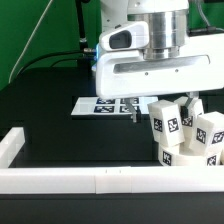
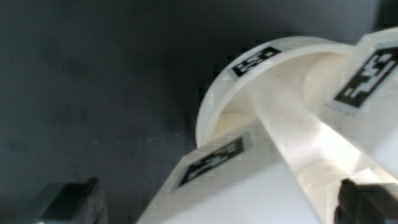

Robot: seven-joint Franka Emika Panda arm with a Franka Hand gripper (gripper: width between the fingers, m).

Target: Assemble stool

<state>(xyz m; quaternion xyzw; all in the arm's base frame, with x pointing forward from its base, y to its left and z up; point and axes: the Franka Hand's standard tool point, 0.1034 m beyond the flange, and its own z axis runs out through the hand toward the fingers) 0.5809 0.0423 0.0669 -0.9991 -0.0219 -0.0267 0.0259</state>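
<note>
Gripper above the stool at the table's edge

The gripper (image 1: 135, 113) hangs with its fingers apart and empty, toward the exterior view's left of the stool (image 1: 188, 138), whose tagged legs stand upright against the white rail (image 1: 60, 180); open black table (image 1: 50, 115) lies beyond, marker board (image 1: 105, 104) behind

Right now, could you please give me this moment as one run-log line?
pincer: open, above parts | white plastic tagged stool legs: clustered, exterior view's right | marker board: flat on table
</note>
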